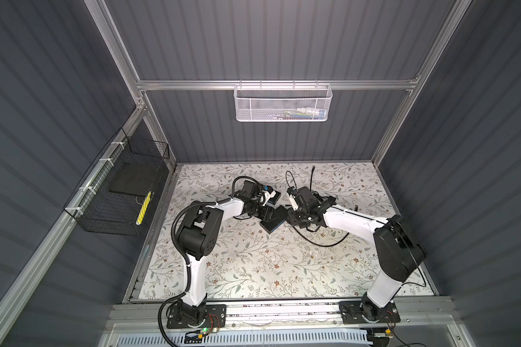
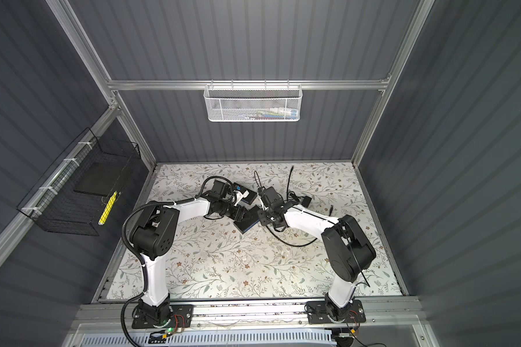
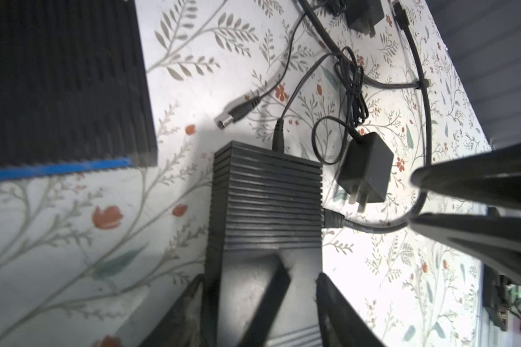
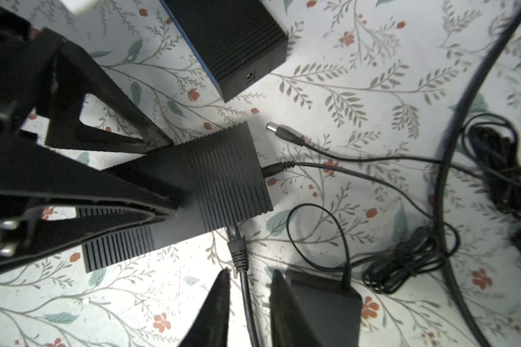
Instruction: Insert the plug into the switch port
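The switch is a flat, ribbed black box (image 4: pixel 229 174) (image 3: pixel 266 195) lying mid-table (image 1: pixel 273 220). The plug (image 4: pixel 237 249) (image 3: pixel 333 219), a black booted connector on a thick cable, has its front end in the switch port on the box's long side. My right gripper (image 4: pixel 250 272) is open. Its fingers stand on either side of the cable just behind the plug, with a gap on each side. My left gripper (image 3: pixel 259 276) reaches over the box's other end with its jaws spread apart, and the box shows between them.
A second black box with a blue face (image 4: pixel 226 39) (image 3: pixel 60 84) lies close by. A loose barrel plug (image 4: pixel 283 133) rests beside the switch, and another barrel plug (image 4: pixel 272 169) sits in its short end. A black power adapter (image 3: pixel 364 171) and coiled cables (image 4: pixel 403 264) lie near my right gripper.
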`<state>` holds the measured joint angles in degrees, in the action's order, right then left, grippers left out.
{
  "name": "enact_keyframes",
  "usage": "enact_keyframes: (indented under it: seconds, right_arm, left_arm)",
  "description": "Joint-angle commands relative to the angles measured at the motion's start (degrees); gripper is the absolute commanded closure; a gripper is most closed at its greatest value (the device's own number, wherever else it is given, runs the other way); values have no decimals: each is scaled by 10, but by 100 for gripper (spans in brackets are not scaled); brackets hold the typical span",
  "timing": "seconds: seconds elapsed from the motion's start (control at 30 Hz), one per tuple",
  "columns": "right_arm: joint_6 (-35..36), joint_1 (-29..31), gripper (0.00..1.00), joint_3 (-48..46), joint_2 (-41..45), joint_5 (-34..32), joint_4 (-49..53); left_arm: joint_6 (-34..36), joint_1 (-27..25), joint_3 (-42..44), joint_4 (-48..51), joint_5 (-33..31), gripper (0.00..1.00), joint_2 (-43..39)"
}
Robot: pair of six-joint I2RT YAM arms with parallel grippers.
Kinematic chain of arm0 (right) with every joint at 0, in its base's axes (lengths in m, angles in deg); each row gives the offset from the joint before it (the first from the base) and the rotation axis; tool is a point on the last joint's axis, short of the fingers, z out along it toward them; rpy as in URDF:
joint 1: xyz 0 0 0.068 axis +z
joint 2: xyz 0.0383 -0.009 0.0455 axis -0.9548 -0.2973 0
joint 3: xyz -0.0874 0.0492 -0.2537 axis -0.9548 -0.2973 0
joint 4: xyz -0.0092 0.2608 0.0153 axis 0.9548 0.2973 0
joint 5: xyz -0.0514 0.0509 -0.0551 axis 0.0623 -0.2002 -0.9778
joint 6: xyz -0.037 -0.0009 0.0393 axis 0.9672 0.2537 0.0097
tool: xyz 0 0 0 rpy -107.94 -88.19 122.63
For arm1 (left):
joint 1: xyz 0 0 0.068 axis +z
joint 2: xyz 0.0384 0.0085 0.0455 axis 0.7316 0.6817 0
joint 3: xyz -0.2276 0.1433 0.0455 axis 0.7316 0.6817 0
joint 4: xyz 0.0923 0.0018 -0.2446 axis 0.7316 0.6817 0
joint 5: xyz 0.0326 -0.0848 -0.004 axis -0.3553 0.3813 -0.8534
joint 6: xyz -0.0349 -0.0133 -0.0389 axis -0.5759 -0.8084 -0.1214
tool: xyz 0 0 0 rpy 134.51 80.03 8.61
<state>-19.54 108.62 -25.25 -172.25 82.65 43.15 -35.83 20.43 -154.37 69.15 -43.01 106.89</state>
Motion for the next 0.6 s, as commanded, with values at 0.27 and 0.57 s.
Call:
enact_keyframes:
  seconds: [0.27,0.57]
  right_arm:
    - [-2,-36,58,-50,79,-6,8]
    - [10,-51,51,-66,103,6,2]
  left_arm:
    - [92,-38,0,85,-117,0,-76]
    - [157,-68,-57,151,-190,0,-24]
